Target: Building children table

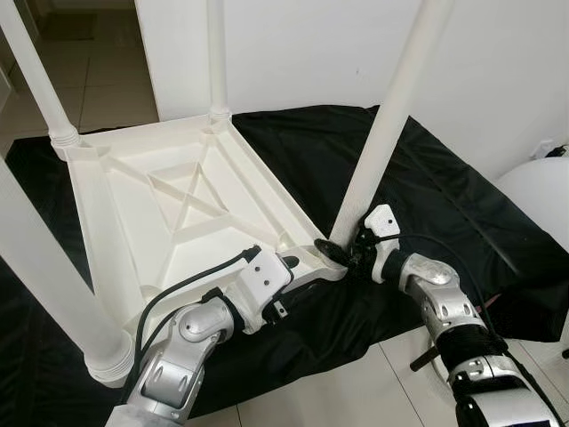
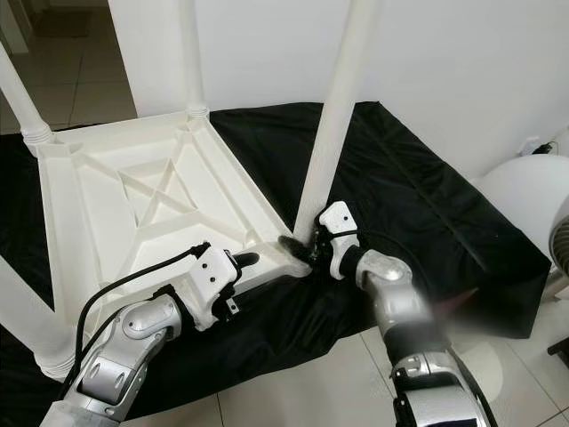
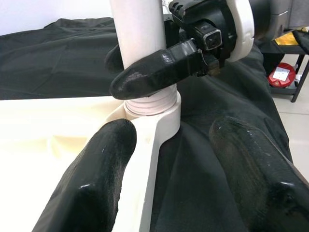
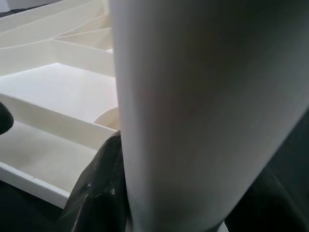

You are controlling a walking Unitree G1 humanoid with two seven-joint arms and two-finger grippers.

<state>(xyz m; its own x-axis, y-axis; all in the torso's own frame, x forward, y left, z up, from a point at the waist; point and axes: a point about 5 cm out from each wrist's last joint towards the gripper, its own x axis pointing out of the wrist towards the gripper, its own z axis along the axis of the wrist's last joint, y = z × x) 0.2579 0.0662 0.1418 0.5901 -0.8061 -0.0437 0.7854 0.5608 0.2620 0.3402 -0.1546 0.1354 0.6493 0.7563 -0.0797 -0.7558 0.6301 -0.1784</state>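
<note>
Inverted white tabletop (image 1: 169,209) on black cloth (image 1: 427,196). Right gripper (image 1: 348,253) clamps the fourth leg (image 1: 387,124) just above its near-right corner socket; left gripper (image 3: 164,159), fingers spread wide, straddles the adjoining rim. Step: seating the last leg; next, twist it home

Bright, even indoor light; grey shade on the white leg (image 4: 193,111), which sits close and soft-focused; right arm (image 2: 418,329) slightly blurred
</note>
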